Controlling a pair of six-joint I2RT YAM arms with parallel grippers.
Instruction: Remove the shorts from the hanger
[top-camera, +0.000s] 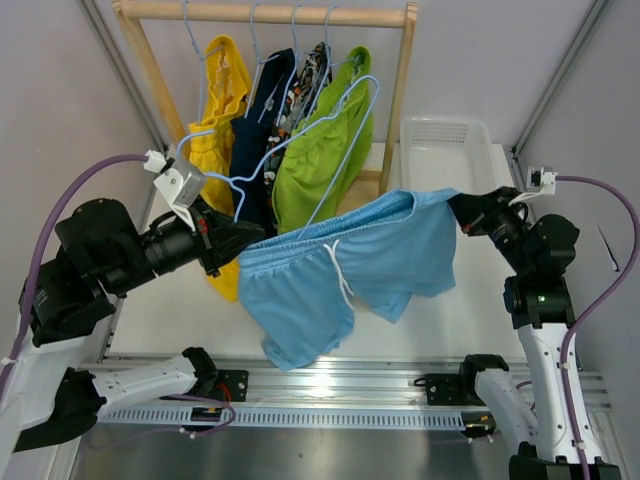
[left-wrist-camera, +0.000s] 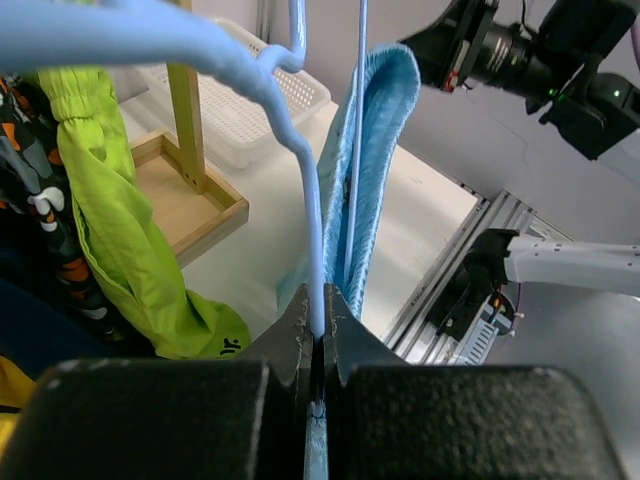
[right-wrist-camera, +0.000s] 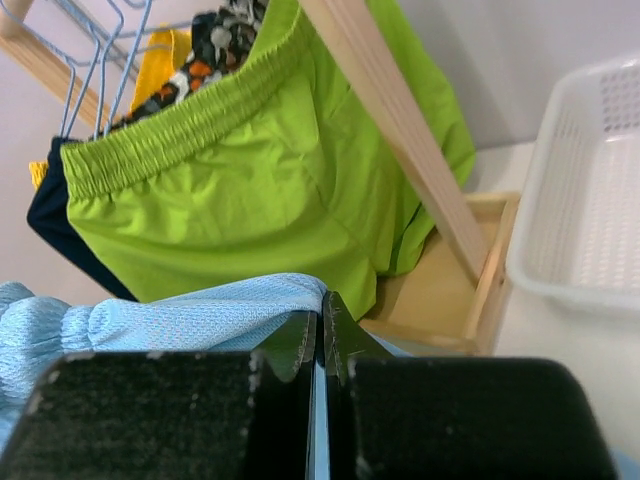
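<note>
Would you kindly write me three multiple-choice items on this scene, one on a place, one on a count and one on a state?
1. Where is the white basket?
A. On the table, right of the wooden rack.
B. Hanging from the rail.
C. Under the left arm.

2. How many pairs of shorts hang on the wooden rack?
A. Two.
B. Four.
C. Six.

3. What is the left gripper doing?
A. Standing open over the table.
B. Shut on the blue hanger.
C. Shut on the basket rim.

Answers: 1 A, it sits beside the rack's right post; 2 B, the yellow, navy, patterned and lime green pairs hang there, the light blue shorts held off it; 3 B, its fingers pinch the hanger wire.
</note>
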